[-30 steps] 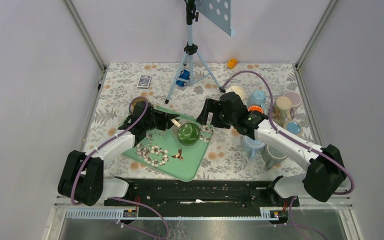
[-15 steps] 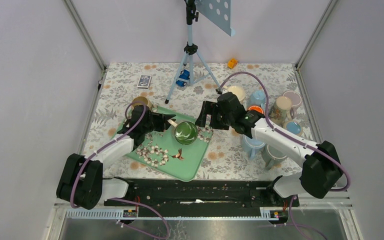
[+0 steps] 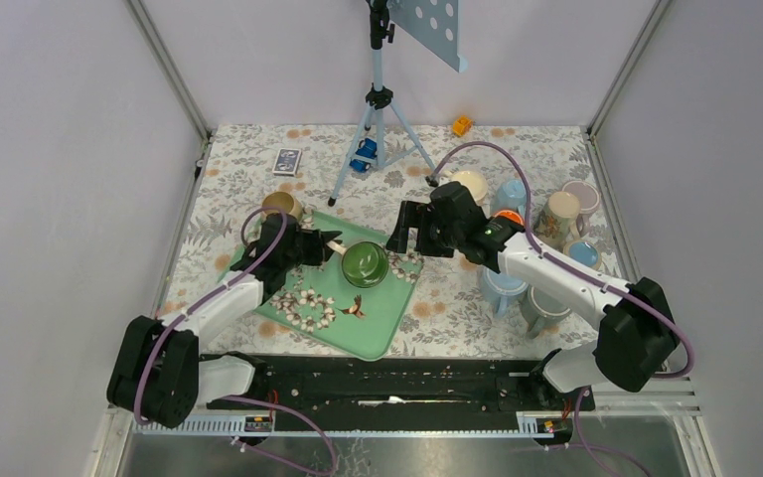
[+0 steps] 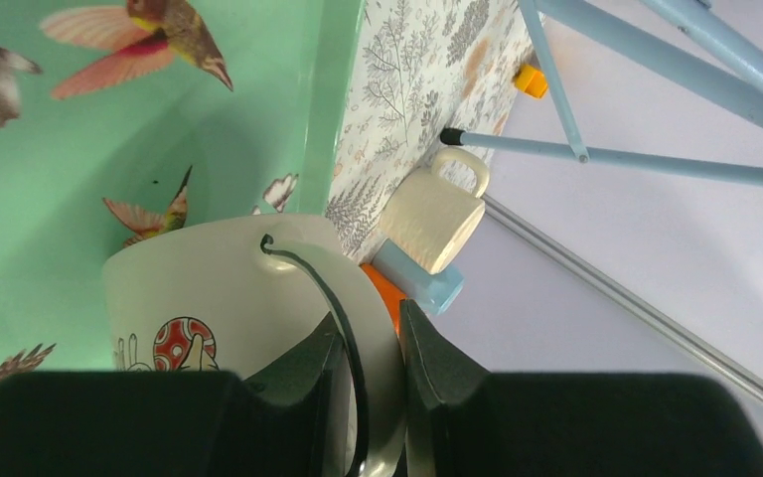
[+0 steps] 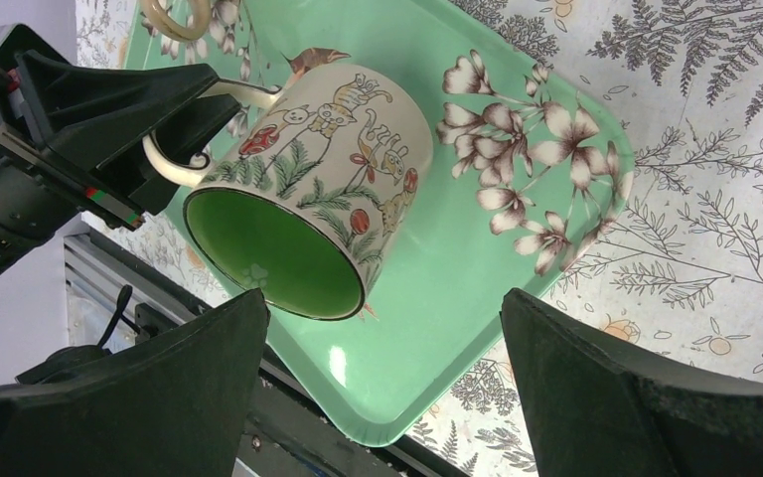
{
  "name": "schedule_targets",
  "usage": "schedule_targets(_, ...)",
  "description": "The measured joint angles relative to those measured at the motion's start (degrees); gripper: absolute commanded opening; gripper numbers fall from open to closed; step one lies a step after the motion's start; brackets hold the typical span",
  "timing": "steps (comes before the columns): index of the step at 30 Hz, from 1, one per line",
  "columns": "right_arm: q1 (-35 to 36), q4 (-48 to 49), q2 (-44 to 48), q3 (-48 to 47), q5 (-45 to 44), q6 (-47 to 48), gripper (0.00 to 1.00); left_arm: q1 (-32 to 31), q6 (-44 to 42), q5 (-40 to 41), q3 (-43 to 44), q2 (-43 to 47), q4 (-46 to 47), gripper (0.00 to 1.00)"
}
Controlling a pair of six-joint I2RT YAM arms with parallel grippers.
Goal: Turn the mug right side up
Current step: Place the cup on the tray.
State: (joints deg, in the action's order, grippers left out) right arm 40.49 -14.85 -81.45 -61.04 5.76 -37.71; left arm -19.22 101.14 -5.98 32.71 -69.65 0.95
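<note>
Floral-printed tablecloth (image 3: 447, 298) covers the table, with a mint-green tray printed with birds and blossoms (image 3: 378, 323) lying left of centre in the overhead view. Over its far part, the left gripper (image 3: 328, 244) is clamped on the handle of the cream ceramic mug with cartoon animals and a green inside (image 3: 364, 263) (the wrist view shows fingers (image 4: 308, 383) pinching from both sides). That mug lies just right of those fingers, tilted, its mouth showing to the overhead camera; whether it touches the tray I cannot tell. Just right of it, the right gripper (image 3: 405, 241) hangs with jaws spread wide, holding nothing. At far right stands a cluster of pastel mugs (image 3: 556, 219).
</note>
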Motion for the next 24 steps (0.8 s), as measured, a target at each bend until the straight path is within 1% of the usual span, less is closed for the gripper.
schedule_targets(5, 0.00, -0.11, -0.35, -0.09, 0.79, 0.39, 0.95, -1.09, 1.84, 3.30, -0.79, 1.99, -2.27, 0.20)
schedule_targets(15, 0.00, -0.59, -1.01, -0.81, 2.99, 1.07, 0.95, -3.76, 7.04, 9.35, -0.96, 3.74, -5.42, 0.22)
schedule_targets(21, 0.00, -1.31, -1.01, -0.81, 4.02, 1.68, 0.95, -3.98, 11.72, 12.35, -0.94, 4.90, -9.88, 0.23)
schedule_targets(24, 0.00, -1.57, -1.01, -0.81, 4.55, 1.90, 0.95, -3.98, 13.66, 13.79, -0.92, 5.33, -11.93, 0.27)
